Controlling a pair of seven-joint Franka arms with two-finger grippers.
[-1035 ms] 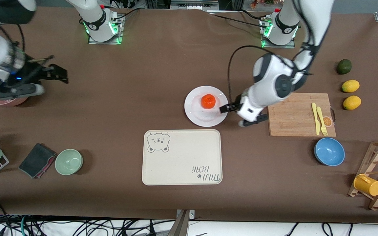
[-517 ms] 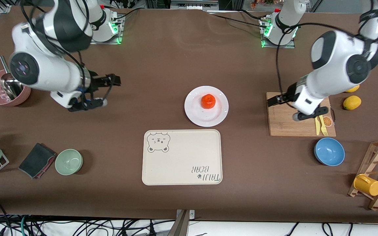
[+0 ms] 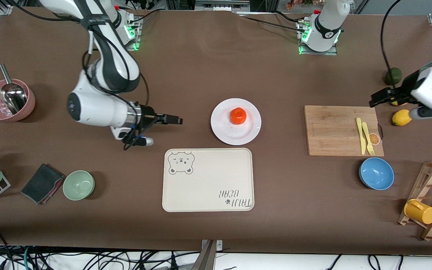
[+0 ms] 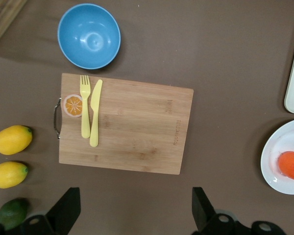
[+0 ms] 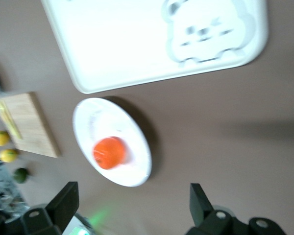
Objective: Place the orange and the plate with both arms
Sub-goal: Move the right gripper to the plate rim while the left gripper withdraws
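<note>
Front view: orange (image 3: 238,115) on plate (image 3: 223,131), tray (image 3: 208,195) beside.

Lots of clutter is spread around: a cream bear tray (image 3: 208,180), a wooden cutting board (image 3: 336,131) with a yellow knife (image 3: 359,135) and fork (image 3: 368,138) laid on it, a blue bowl (image 3: 376,173) nearby, and two lemons (image 4: 10,156).
</note>
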